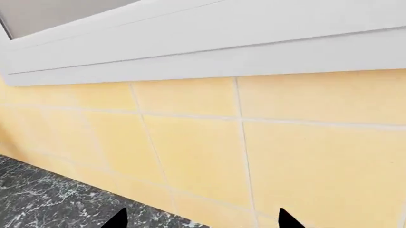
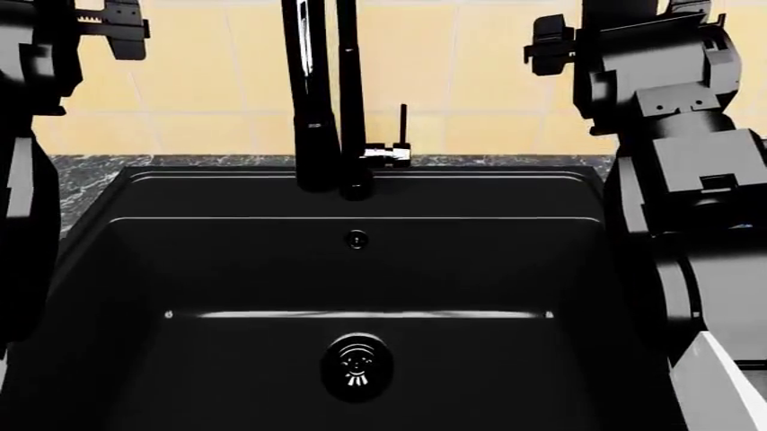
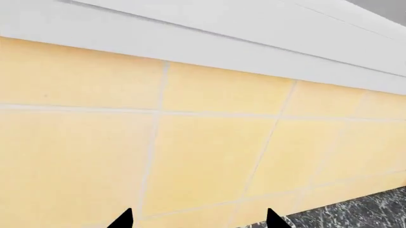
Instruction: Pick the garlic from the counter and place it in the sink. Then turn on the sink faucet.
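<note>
The black sink (image 2: 144, 269) fills the head view, its round drain (image 2: 356, 366) low in the middle and a small overflow hole (image 2: 356, 239) on the back wall. The tall black sink faucet (image 2: 323, 90) rises behind it, with its chrome-and-black side lever (image 2: 396, 144) upright. Dark marble counter (image 2: 90, 175) shows beside the basin. The garlic is out of view. My left gripper (image 1: 201, 222) and right gripper (image 3: 198, 222) are raised at either side, both open with nothing between the tips, facing the yellow tiled wall.
Yellow tiles (image 2: 215, 81) back the counter, with a white ledge (image 1: 203, 47) above them. My left arm (image 2: 36, 108) and right arm (image 2: 683, 180) flank the sink. A strip of counter (image 3: 355, 213) runs under the wall.
</note>
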Controlling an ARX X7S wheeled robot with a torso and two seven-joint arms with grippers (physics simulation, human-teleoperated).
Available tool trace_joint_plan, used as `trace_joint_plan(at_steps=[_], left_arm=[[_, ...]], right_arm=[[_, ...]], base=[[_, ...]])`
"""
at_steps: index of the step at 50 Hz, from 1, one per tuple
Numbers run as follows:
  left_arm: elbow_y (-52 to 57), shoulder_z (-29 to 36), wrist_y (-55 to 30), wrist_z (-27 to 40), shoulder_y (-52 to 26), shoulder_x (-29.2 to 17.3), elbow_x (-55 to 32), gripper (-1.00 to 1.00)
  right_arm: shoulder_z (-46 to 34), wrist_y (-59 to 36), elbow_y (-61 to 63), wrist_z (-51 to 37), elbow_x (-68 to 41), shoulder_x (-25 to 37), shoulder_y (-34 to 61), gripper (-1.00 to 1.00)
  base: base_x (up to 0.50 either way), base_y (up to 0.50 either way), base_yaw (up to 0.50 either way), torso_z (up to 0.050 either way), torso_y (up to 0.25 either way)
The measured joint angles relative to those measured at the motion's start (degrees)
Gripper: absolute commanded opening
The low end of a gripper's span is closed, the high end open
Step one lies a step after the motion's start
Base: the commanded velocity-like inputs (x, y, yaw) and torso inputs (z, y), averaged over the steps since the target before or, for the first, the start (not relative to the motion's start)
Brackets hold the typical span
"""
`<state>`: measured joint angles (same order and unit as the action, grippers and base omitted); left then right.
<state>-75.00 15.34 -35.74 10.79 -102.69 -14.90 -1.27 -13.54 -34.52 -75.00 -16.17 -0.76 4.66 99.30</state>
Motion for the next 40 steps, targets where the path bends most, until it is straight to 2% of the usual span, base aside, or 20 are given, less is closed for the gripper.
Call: trace_joint_plan(at_steps=[6,22,26,34,37,40], left_arm=[[0.0,-0.3,-0.1,-0.1,-0.1,-0.1,0.5,1.0],[0.0,-0.7,-0.2,-0.5,0.0,-0.3,1.2,1.0],[0.0,-0.8,-0.2,-0.6,0.1,-0.4,1.4,1.0],[0.0,-0.8,-0.4,-0.7,0.0,-0.7,1.6,1.0],[0.0,-0.8,-0.5,-0.7,0.0,-0.8,1.6,1.0],[0.0,-0.8,-0.5,-0.7,0.0,-0.9,1.7,1.0]], right_arm=[[0.0,-0.1,0.0,-0.1,0.0,0.0,0.0,1.0],[-1.1,-5.2,0.6,-0.2,0.7,0.2,1.6,1.0],[-2.8,-15.0,9.8,2.5,1.4,2.0,-1.0,1.0],[-5.9,-36.9,40.2,7.4,-0.3,7.4,-6.6,1.0],[-6.1,-41.7,47.4,15.0,5.2,5.9,-9.2,1.0],[-6.2,-45.1,53.0,27.2,15.9,4.8,-11.3,1.0]], base=[[0.5,0.0,0.0,0.0,0.0],[0.0,0.0,0.0,0.0,0.0],[0.0,0.0,0.0,0.0,0.0],[0.0,0.0,0.0,0.0,0.0],[0.0,0.0,0.0,0.0,0.0],[0.0,0.0,0.0,0.0,0.0]])
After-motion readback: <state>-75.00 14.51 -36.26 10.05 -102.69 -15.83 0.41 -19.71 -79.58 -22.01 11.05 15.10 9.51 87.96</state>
